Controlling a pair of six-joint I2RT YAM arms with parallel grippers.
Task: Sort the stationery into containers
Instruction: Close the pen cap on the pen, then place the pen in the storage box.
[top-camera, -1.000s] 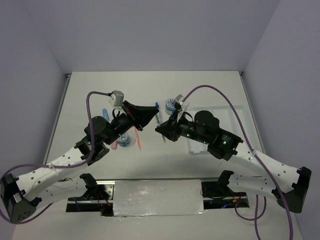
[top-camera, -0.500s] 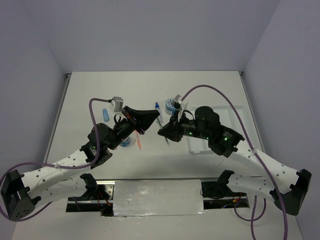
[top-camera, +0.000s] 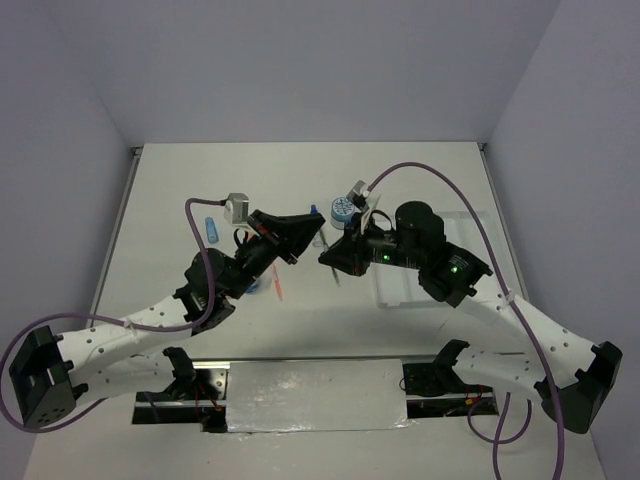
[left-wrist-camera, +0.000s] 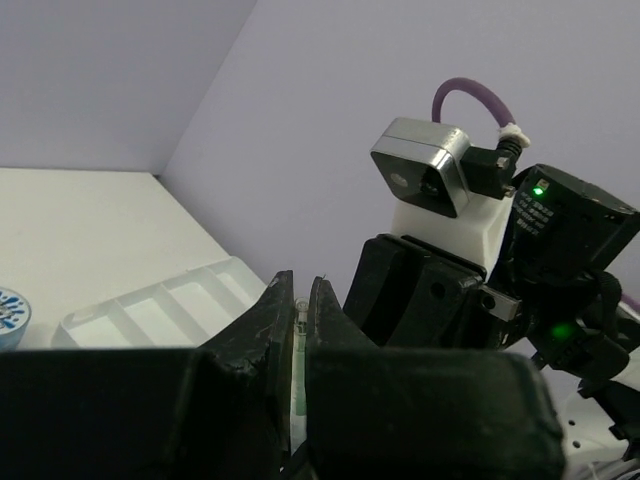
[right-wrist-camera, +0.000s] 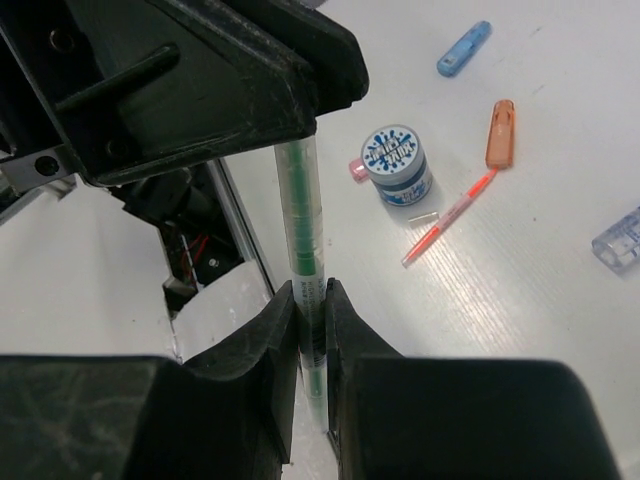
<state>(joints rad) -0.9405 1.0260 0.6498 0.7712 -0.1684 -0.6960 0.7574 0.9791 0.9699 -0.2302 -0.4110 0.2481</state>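
A clear pen with a green core (right-wrist-camera: 300, 210) spans both grippers above the table. My left gripper (left-wrist-camera: 298, 285) is shut on one end and my right gripper (right-wrist-camera: 310, 290) is shut around its middle. In the top view their tips stand apart, left gripper (top-camera: 316, 238) and right gripper (top-camera: 330, 257). On the table lie a blue-white roll (right-wrist-camera: 397, 165), a thin orange pen (right-wrist-camera: 450, 215), an orange capsule (right-wrist-camera: 500, 133), a blue capsule (right-wrist-camera: 463, 48) and a pink capsule (right-wrist-camera: 357, 169). A second roll (top-camera: 343, 210) sits beside a blue-capped bottle (top-camera: 313, 212). The white divided tray (top-camera: 472, 222) is partly hidden under my right arm.
The tray's compartments (left-wrist-camera: 160, 310) show behind my left fingers, with the right wrist camera (left-wrist-camera: 425, 180) close in front. A small clear cap (right-wrist-camera: 422, 217) lies beside the orange pen. The metal base plate (top-camera: 315, 395) runs along the near edge.
My left arm has shifted slightly right, and my right gripper has barely moved. The two grippers still stand about as far apart on the green pen.
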